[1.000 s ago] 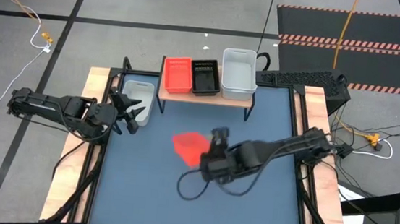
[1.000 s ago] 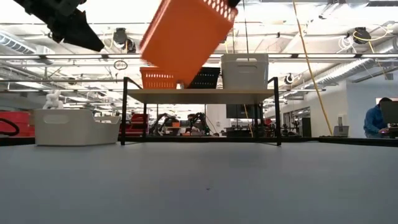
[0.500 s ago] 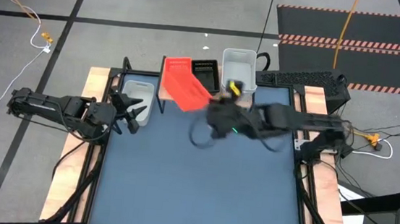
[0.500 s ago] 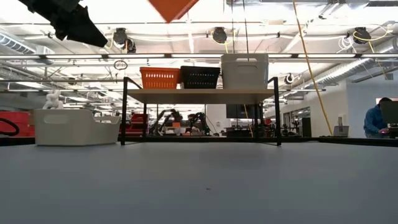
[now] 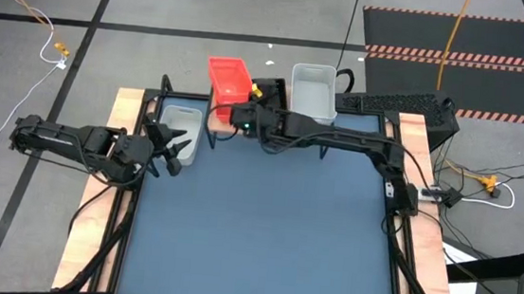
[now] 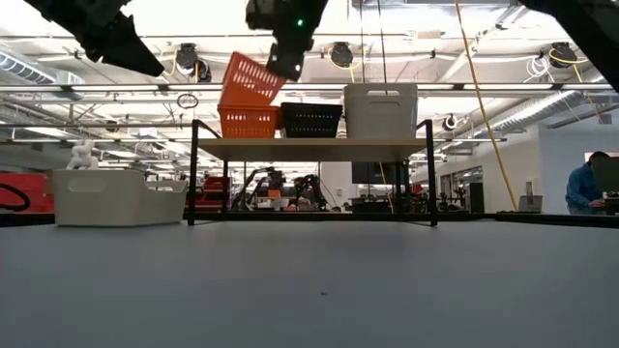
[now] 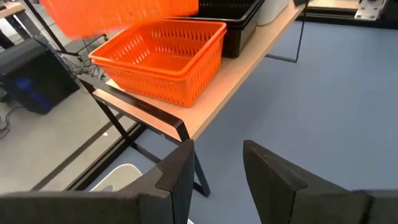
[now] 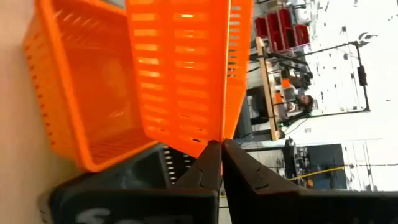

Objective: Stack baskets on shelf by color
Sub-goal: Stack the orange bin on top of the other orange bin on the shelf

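Observation:
My right gripper (image 5: 239,107) is shut on a red-orange basket (image 5: 227,75), held tilted just above another red-orange basket (image 6: 247,122) that stands at the left end of the shelf (image 6: 319,148). A black basket (image 6: 310,119) and a white-grey basket (image 6: 380,109) stand beside it on the plank. My left gripper (image 5: 172,149) hovers open at the table's left side, close to a white-grey basket (image 5: 183,121) resting on the table. The other baskets are in view. My right gripper pinches the red-orange basket by the edge of a slatted wall (image 8: 214,138) between its two fingers. It comes from the table's right side, slanting upward. The basket is lifted clear and tilted (image 6: 250,77), its low end near the rim of the shelf's red-orange basket.
The shelf stands at the table's far edge on thin black legs (image 6: 191,174). Wooden side boards (image 5: 418,180) run along both sides of the table. The blue table top (image 5: 264,233) lies open between the arms. A person (image 6: 588,188) sits far off in the room.
My right gripper has carried the red-orange basket from mid-table up and toward the far edge, then down to the shelf's left end. The basket has turned about on the way and now hangs tilted over the shelf's red-orange basket.

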`<state>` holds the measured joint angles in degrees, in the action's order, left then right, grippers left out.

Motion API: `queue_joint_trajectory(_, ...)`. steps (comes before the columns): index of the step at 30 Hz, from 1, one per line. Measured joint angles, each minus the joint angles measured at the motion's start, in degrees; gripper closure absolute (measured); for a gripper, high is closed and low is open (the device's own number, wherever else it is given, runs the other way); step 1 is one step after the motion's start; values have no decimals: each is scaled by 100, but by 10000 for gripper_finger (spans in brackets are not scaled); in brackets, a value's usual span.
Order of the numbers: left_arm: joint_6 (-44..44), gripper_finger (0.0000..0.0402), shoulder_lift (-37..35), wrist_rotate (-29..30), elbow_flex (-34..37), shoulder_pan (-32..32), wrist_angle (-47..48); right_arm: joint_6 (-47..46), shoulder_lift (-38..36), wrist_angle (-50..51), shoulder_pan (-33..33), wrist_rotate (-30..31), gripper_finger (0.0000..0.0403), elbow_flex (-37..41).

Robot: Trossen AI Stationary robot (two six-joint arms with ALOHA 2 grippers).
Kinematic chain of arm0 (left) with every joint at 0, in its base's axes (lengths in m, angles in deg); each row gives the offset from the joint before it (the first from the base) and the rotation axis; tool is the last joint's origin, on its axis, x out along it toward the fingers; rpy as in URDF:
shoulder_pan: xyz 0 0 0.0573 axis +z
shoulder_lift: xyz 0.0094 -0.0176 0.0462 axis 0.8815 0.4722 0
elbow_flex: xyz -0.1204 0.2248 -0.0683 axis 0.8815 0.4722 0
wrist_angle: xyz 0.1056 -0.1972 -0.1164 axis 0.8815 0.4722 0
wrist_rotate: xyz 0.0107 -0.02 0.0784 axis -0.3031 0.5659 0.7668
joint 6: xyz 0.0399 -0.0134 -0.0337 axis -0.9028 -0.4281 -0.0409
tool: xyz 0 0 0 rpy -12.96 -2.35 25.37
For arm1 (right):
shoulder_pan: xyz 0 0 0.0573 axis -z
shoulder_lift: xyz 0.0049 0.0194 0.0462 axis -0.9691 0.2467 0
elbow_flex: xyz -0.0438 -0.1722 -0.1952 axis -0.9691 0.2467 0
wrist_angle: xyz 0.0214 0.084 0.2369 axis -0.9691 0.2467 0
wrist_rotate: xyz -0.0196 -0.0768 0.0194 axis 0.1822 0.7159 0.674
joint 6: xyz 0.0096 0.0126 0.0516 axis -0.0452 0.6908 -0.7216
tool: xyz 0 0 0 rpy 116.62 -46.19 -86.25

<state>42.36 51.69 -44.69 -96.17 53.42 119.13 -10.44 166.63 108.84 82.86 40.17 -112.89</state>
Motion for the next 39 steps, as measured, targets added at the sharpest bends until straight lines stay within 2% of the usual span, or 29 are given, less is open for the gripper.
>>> queue_joint_trajectory(10,-73,261,0,20,0,1,-34,-104,118,203,-124,187,402,0)
queue_joint_trajectory(18,22,261,-2,35,0,0,-140,-868,120,753,-196,301,365,0)
queue_joint_trajectory(21,21,261,0,35,0,0,-139,-1074,120,865,-280,154,348,1)
queue_joint_trajectory(23,21,261,0,35,0,1,-140,-1139,119,809,-316,-230,336,12)
queue_joint_trajectory(25,21,261,0,35,0,0,-139,-1105,91,720,-346,-592,324,20)
queue_joint_trajectory(28,21,261,0,33,0,0,-138,-894,76,373,-366,-764,312,22)
queue_joint_trajectory(35,2,261,0,33,0,2,-132,-413,21,-165,-361,-716,308,22)
queue_joint_trajectory(39,-16,261,-2,33,0,0,-125,-281,-51,-278,-361,-405,314,22)
